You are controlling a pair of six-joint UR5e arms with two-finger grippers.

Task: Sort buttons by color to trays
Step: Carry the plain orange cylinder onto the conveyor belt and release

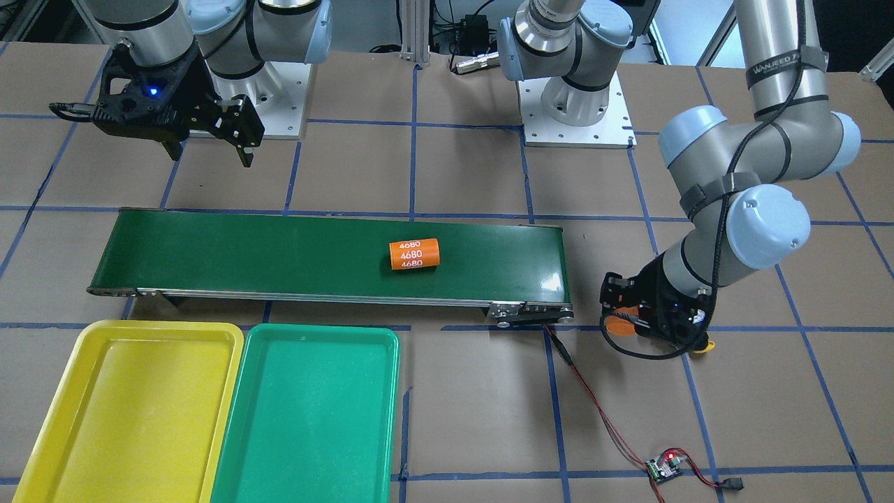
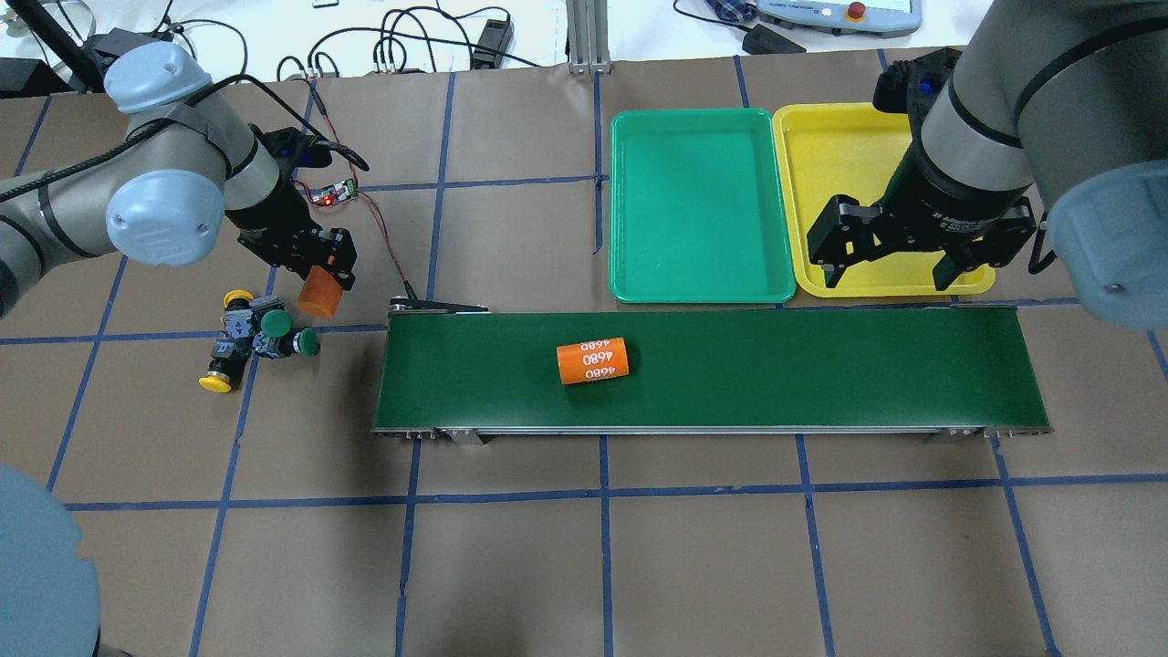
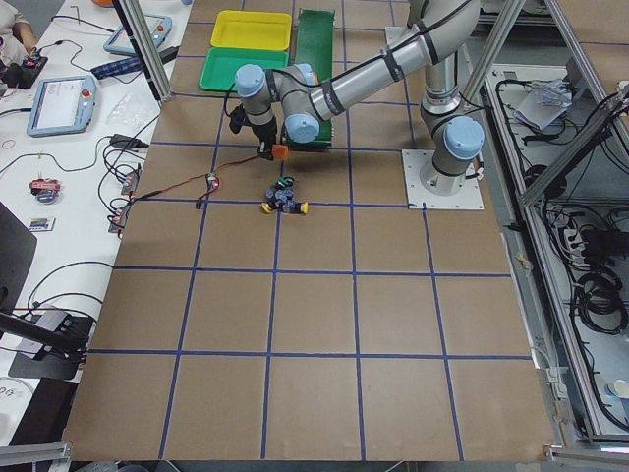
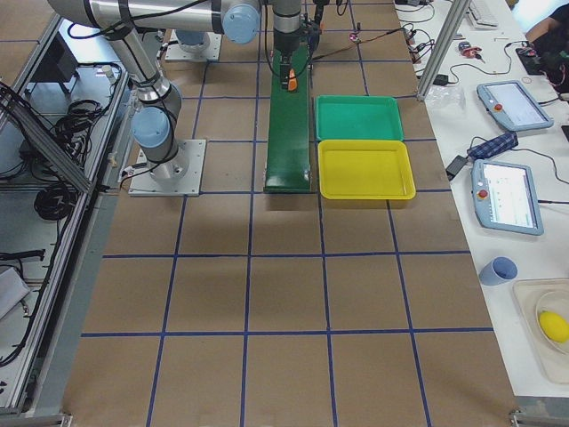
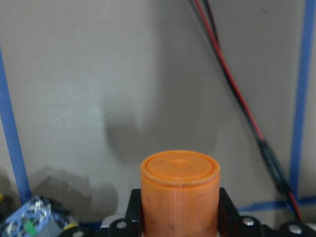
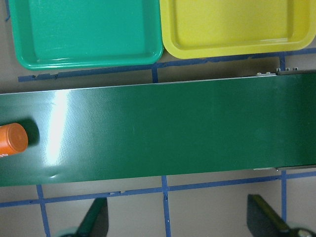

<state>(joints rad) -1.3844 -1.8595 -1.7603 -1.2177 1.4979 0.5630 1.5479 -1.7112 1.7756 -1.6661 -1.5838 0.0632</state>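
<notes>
On the belt (image 2: pixel 821 379) beside the green tray (image 2: pixel 701 297), a cylinder (image 2: pixel 592 360) reads 4680.

Front-facing view: we see one yellow cap (image 1: pixel 707 344) of the black-bodied push-button switches (image 2: pixel 251 339); the grey left arm (image 1: pixel 698 269) hides the rest.

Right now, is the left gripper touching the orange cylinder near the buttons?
Touching. The left wrist view shows the orange cylinder clamped by the left gripper, its fingers pressed against both sides with no gap.
</notes>
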